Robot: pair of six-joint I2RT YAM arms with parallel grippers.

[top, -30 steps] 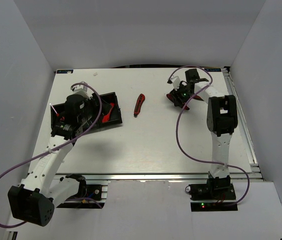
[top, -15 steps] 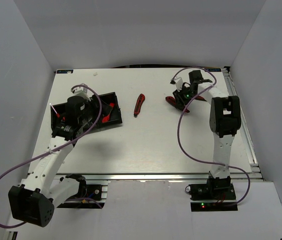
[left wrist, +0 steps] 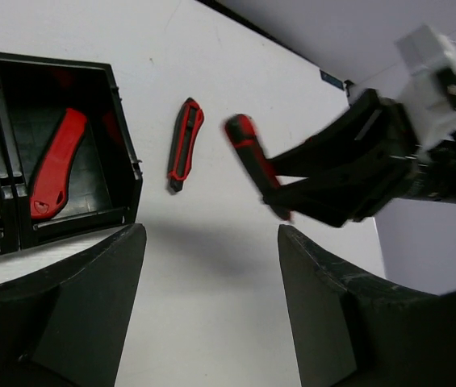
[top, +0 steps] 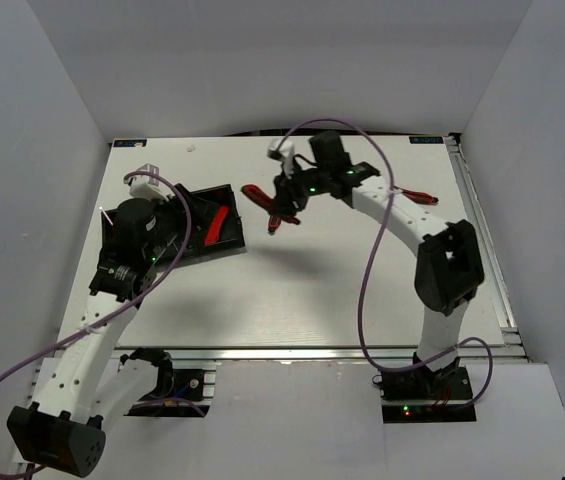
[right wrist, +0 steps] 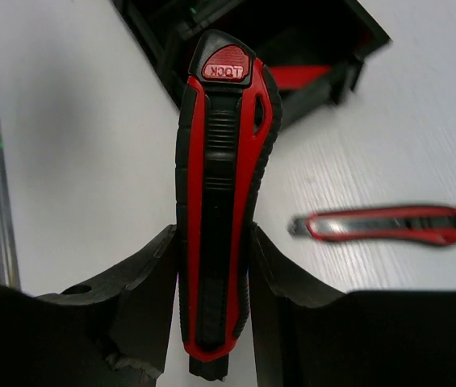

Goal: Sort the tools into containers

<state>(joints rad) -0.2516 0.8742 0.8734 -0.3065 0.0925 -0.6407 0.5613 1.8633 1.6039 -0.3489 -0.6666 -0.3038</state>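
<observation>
Right gripper (right wrist: 215, 270) clamps a red-and-black plastic cutter (right wrist: 223, 185) (nose pointing left) just right of the black plastic tray (left wrist: 127, 145); left gripper (left wrist: 211, 302) gapes.

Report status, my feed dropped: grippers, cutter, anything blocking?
Right gripper shut on cutter, held above table. Left gripper open by tray. Second cutter loose on table beside tray.

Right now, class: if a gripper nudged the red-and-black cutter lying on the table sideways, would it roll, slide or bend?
The cutter looks flat and slim, so it would probably slide or pivot, not roll. Its moulded body seems rigid, unlikely to bend. The smooth table may let it skid.
</observation>
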